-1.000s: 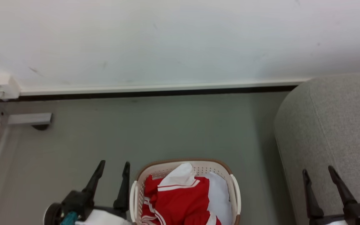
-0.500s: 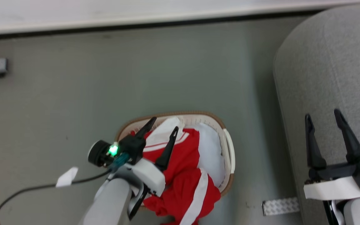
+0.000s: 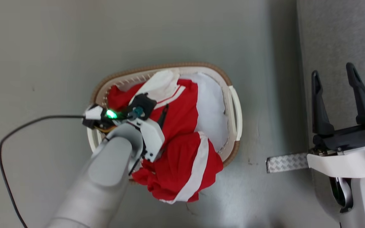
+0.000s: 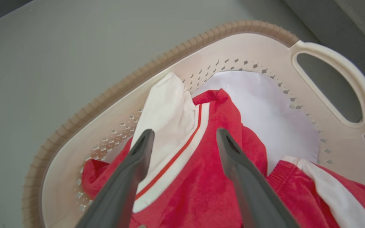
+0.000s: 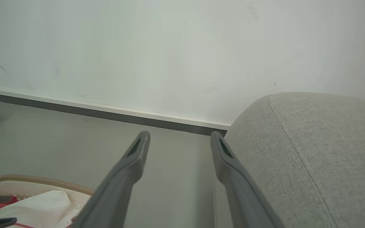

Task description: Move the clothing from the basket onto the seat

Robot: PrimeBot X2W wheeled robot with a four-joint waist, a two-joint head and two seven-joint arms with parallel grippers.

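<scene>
Left gripper [image 4: 185, 133]: jaws spread, nothing held, over basket [image 3: 157, 67], tips at clothing [image 3: 182, 155], contact unclear. Basket on floor [image 3: 43, 47] holds clothing on top of white cloth [image 3: 212, 107]; red fold hangs over near rim. Right gripper [image 3: 333, 70]: spread, empty, over seat [image 3: 337, 38] edge.

The basket [image 3: 239, 114] is moulded in smooth plastic; the clothing [image 3: 182, 152] inside it is made of soft matt cloth; the seat [image 3: 337, 38] is covered in coarse fabric.
</scene>
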